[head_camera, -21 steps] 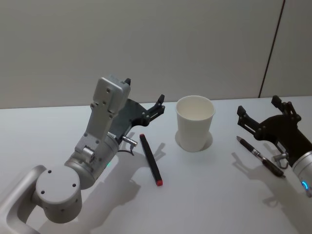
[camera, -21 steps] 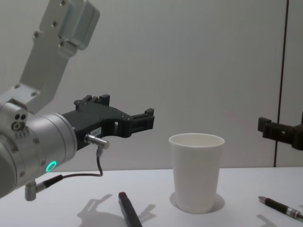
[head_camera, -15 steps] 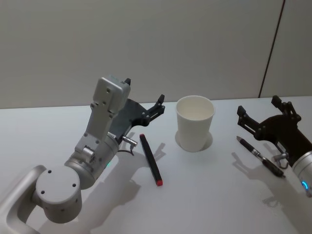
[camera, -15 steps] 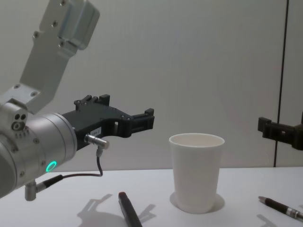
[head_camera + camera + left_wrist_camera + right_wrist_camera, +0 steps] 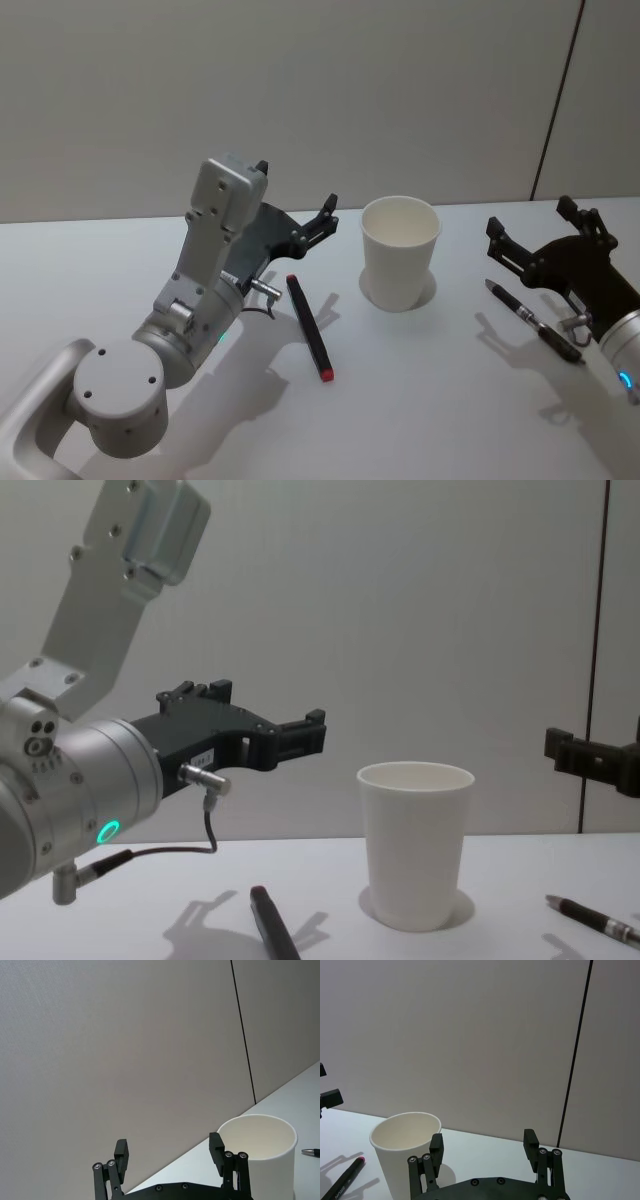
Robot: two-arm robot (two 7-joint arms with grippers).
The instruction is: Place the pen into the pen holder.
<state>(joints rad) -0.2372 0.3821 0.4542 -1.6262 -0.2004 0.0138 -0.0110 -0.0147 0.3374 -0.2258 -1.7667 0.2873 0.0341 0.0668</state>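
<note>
Nearest to you, the grey left arm rises from the lower left of the head view. Its left gripper hangs above the table, to the left of the pen holder. Its two black fingers stand wide apart, with nothing between them. A small white label sits on the gripper body in the chest view, but I cannot read it.

Under this gripper, a black pen with a red end lies flat on the table. Its red tip points toward you and its far end is near the left side of the pen holder, not touching it. The right wrist view shows white lettering on its barrel, too small to read.

On the right, a slim dark pen lies flat, apart from the pen holder. The right gripper hangs above it, also wide and empty.

Farther on, between the two grippers, the pen holder stands upright. It is a plain white paper cup, wider at the top, with a rolled rim and no print. Its inside looks empty.

Behind the table is a plain pale wall with one dark vertical seam.
</note>
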